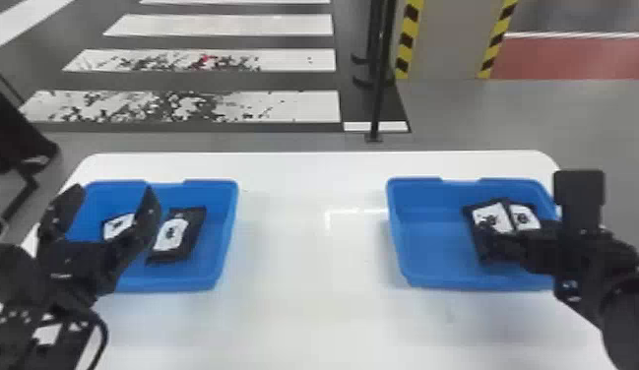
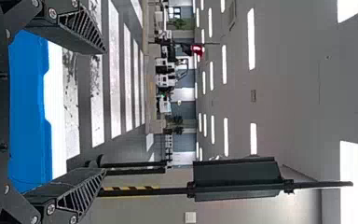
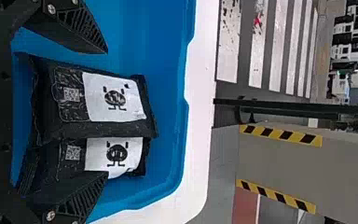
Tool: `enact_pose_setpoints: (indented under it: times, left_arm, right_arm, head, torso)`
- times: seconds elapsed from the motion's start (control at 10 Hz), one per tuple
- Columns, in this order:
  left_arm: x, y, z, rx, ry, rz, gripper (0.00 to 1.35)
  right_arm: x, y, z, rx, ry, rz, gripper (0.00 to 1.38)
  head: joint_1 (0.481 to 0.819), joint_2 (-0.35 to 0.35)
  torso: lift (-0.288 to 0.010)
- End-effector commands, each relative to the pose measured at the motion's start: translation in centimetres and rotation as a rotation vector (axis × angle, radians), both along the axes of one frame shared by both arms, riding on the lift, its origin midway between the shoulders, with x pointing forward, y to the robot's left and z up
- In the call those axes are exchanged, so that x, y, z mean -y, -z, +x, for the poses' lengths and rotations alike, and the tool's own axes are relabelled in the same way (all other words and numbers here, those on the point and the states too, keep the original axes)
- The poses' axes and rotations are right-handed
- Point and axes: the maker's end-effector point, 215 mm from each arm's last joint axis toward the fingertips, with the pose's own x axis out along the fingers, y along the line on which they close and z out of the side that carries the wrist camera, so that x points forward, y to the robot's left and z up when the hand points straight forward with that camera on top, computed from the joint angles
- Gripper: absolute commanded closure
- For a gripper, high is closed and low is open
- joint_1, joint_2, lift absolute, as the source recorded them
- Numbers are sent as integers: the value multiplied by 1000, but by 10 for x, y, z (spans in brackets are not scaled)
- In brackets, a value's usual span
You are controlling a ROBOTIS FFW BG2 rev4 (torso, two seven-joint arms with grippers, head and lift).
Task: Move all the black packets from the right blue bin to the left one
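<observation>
Both pairs of jaws apart

The left gripper (image 1: 112, 192) hangs at the left blue bin (image 1: 227, 221), which holds what seems a partly hidden packet (image 1: 117, 226) and a plainer black packet (image 1: 195, 231). The right gripper (image 1: 535, 204) is at the right blue bin (image 1: 416, 256), where two black packets (image 3: 114, 100) lie side by side, touching.

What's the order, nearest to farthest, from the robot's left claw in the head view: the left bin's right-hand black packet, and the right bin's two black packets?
From the left claw:
1. Right-hand packet, in the left blue bin.
2. Left packet, in the right blue bin.
3. Right packet, beside it, farther right.
</observation>
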Motion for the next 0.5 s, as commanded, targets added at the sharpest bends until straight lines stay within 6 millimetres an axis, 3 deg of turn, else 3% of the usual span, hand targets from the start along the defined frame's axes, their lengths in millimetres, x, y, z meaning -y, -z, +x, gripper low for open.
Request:
enact_pose_setpoints:
  times: [0.0,0.2,0.3,0.4]
  left_arm:
    - [0,-2,-1,7,0,-2,159]
    - [-1,-8,-2,27,-1,-4,159]
    - [-1,-8,-2,27,-2,-7,159]
    - [-1,-8,-2,27,-2,-9,159]
  right_arm:
    - [2,8,4,-18,4,7,136]
    - [0,15,4,-45,-8,7,277]
    - [-5,18,3,-54,-16,10,433]
    - [-7,21,0,-67,-19,11,708]
  head:
    - [695,14]
    - [695,13]
    - [695,14]
    - [695,16]
  torso:
    - [-168]
    - [-168]
    - [-168]
    - [-168]
